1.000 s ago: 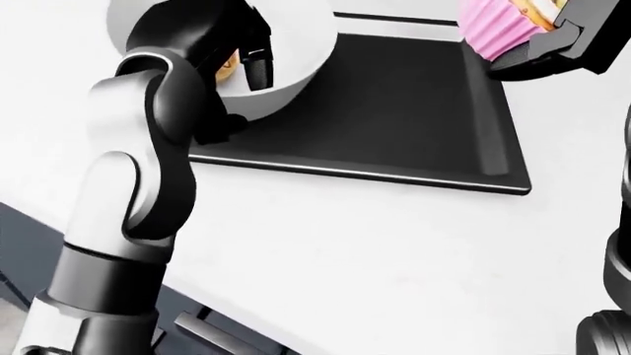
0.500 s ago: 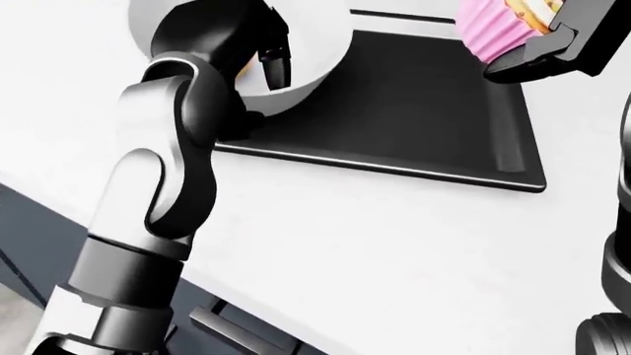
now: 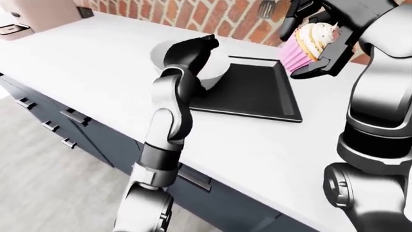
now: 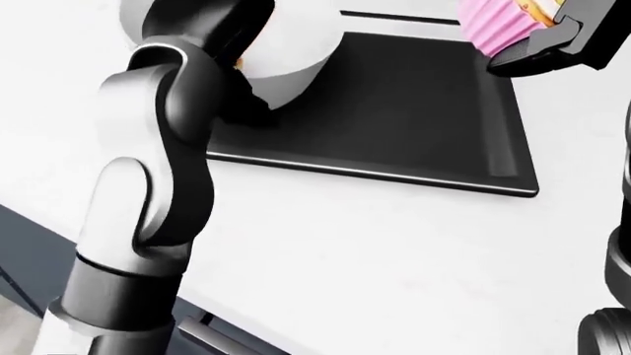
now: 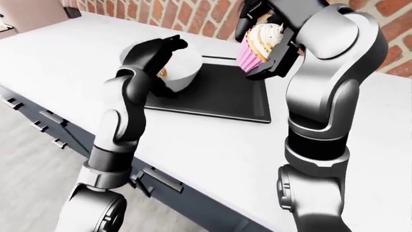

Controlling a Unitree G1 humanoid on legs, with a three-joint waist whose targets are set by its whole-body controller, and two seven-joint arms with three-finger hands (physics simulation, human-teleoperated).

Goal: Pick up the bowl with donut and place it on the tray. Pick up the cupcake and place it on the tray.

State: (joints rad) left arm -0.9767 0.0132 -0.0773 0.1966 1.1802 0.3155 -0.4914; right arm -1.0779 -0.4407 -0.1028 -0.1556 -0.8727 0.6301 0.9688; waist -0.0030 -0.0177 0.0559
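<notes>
The right hand (image 5: 274, 36) grips the pink cupcake (image 5: 259, 42) in the air, above the black tray's (image 3: 257, 92) 1 o'clock corner. The left hand (image 5: 154, 53) reaches into the white bowl (image 5: 182, 67) at the tray's 10 o'clock corner — whether its fingers are closed I cannot tell. The bowl overlaps the tray's edge, and the donut (image 5: 162, 72) barely shows inside.

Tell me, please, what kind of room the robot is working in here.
Most likely a kitchen. A long white counter runs over dark drawers with handles, a red brick wall stands behind it, and a black baking tray lies on the counter.
</notes>
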